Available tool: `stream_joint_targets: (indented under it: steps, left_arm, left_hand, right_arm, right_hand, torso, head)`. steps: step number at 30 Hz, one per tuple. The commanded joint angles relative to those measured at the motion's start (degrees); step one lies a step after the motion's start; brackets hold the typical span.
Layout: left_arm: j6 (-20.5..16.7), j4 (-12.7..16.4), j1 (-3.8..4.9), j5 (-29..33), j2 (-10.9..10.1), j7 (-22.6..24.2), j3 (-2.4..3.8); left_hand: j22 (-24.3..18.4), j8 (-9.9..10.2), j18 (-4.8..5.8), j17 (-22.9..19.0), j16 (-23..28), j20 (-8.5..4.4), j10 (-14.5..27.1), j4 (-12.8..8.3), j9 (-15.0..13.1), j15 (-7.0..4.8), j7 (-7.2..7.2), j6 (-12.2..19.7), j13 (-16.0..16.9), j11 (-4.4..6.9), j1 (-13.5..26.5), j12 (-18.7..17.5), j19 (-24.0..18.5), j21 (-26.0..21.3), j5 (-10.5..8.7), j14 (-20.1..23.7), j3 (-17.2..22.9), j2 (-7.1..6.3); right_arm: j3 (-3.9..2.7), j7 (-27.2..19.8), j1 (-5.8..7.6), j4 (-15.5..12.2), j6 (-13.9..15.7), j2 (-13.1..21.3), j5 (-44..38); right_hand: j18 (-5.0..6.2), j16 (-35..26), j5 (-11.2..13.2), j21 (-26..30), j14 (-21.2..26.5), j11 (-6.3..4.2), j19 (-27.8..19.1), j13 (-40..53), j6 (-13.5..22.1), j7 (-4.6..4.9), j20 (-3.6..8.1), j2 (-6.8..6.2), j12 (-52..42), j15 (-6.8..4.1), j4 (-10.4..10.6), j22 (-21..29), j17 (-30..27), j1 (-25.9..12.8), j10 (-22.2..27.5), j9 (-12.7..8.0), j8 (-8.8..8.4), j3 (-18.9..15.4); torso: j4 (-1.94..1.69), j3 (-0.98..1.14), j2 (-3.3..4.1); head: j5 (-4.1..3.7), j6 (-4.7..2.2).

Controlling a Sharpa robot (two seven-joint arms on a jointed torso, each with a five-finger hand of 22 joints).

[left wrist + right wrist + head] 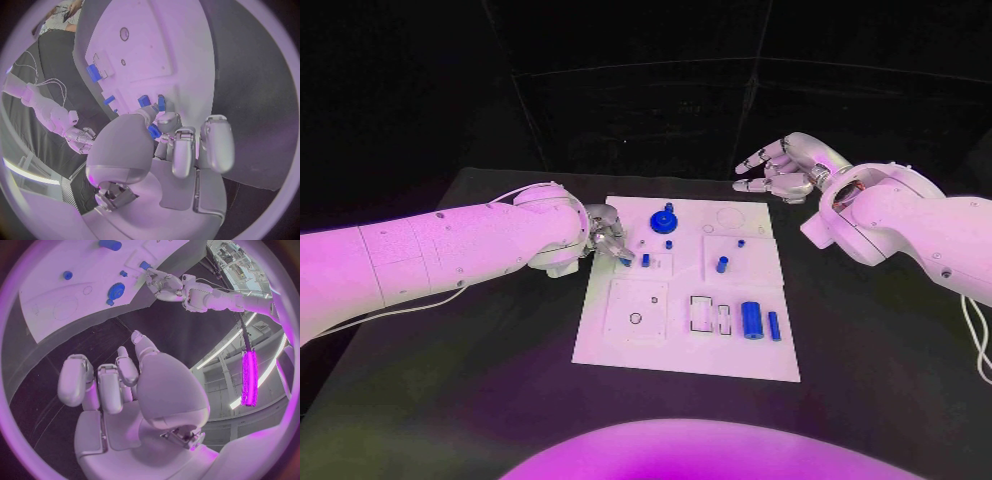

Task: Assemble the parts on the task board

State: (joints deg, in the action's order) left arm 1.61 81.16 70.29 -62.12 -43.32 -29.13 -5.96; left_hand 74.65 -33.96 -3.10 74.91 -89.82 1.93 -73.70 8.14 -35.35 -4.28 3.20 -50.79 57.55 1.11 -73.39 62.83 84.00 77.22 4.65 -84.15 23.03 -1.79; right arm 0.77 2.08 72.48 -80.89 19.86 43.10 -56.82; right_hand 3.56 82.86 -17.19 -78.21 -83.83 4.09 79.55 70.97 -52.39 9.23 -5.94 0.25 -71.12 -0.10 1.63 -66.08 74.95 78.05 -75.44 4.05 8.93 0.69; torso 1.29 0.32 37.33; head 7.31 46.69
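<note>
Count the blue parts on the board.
9: a disc, two pegs beside it, two more on the right plate, one peg pinched in the left hand, another next to it, a cylinder and a bar near right. More may be hidden.

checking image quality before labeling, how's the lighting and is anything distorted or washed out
Head view: magenta light over the task board and left hand, background black, straight edges stay straight. Left wrist view: fisheye bends the board edge, hand large up close. Right wrist view: same curving, a bright magenta light strip glares beside the right hand.
</note>
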Motion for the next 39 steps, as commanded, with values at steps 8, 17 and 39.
stream_joint_targets:
  steps: [8, 17, 39]
  left_arm:
    - [1.84, 0.21, -0.03, -0.45, 0.11, -0.52, -0.06]
    - [1.87, -0.26, -0.03, -0.44, 0.42, -0.48, -0.06]
    - [2.78, -1.94, -0.02, -0.44, 1.37, -0.55, -0.06]
  left_hand:
    - [0.08, -0.47, -0.43, 15.09, -0.18, -0.15, -0.55, -3.96, -0.16, -0.19, -0.29, -0.27, 0.09, 0.08, -0.34, 0.36, 0.55, 0.08, -0.15, -5.85, 4.35, -0.05]
    - [0.08, -0.68, -0.43, 15.09, -0.18, -0.18, -0.59, -3.82, -0.29, -0.22, -0.34, -0.34, 0.11, 0.12, -0.01, 0.42, 0.54, 0.06, -0.43, -5.85, 4.35, -0.24]
    - [0.66, -3.71, -0.33, 15.09, -0.18, -0.73, -1.01, 0.16, -2.05, -0.81, -1.15, -1.69, 0.48, 0.76, 5.65, 1.51, 0.77, 0.24, -1.29, -5.85, -6.38, -1.11]
  right_arm:
    - [-0.04, -0.40, 0.10, 0.02, -0.28, -0.10, -0.13]
    - [-0.04, -0.44, 0.10, 0.10, -0.29, -0.23, -0.13]
    - [-0.04, -0.48, 0.09, 0.18, -0.40, -0.23, -0.13]
  right_hand:
    - [1.12, -0.39, -0.34, 0.33, -3.49, -0.08, -0.19, -0.03, 0.39, -0.05, 0.32, 0.27, 0.31, -0.42, 0.08, 0.06, 2.63, 0.09, 0.19, -0.07, 0.33, -0.21]
    - [1.12, -0.39, -0.34, 0.33, -3.49, -0.08, -0.19, -0.03, 0.39, -0.05, 0.32, 0.27, 0.31, -0.42, 0.08, 0.06, 2.63, 0.09, 0.19, -0.07, 0.33, -0.21]
    - [1.12, -0.40, -0.35, 0.35, -3.50, -0.08, -0.18, 0.01, 0.39, -0.06, 0.33, 0.31, 0.26, -0.42, 0.14, 0.07, 2.63, 0.06, 0.15, -0.07, 0.37, -0.24]
  torso:
    - [0.05, -0.04, 0.02]
    - [0.00, 0.03, -0.01]
    - [0.01, 0.00, -0.01]
  head:
    - [0.00, 0.15]
    - [0.00, 0.29]
    - [-0.31, 0.67]
